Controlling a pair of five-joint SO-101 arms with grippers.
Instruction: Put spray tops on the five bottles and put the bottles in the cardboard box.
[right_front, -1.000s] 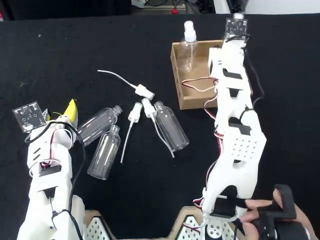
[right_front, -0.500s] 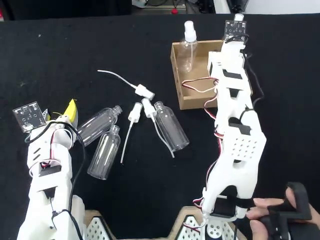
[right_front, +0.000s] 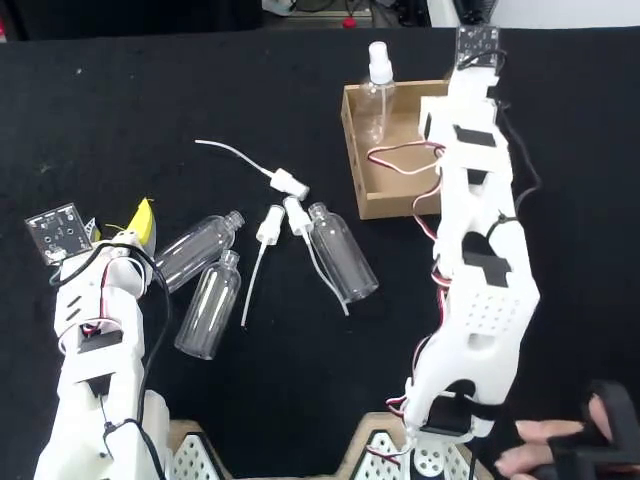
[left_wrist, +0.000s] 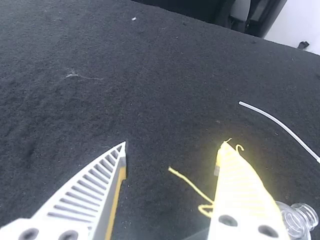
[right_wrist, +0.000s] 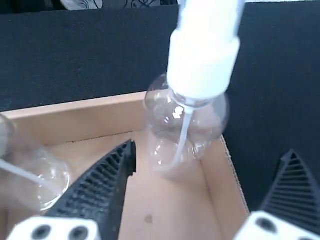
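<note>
Left gripper (left_wrist: 174, 147) jaws apart, low over black table (right_front: 150, 100), beside three bottles (right_front: 208, 305) lying flat (loose spray tops (right_front: 288, 183) nearby). Right gripper (right_wrist: 211, 147) spread wide above cardboard box (right_front: 360, 170), capped bottle (right_wrist: 187, 115) upright inside.

Left claw (left_wrist: 173, 145) and right claw (right_wrist: 211, 148) agape

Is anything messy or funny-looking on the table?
Yes. Three bottles lie on their sides instead of standing. Loose spray tops with long tubes are scattered beside them. A frayed yellow strand also hangs off one finger of the left gripper.
</note>
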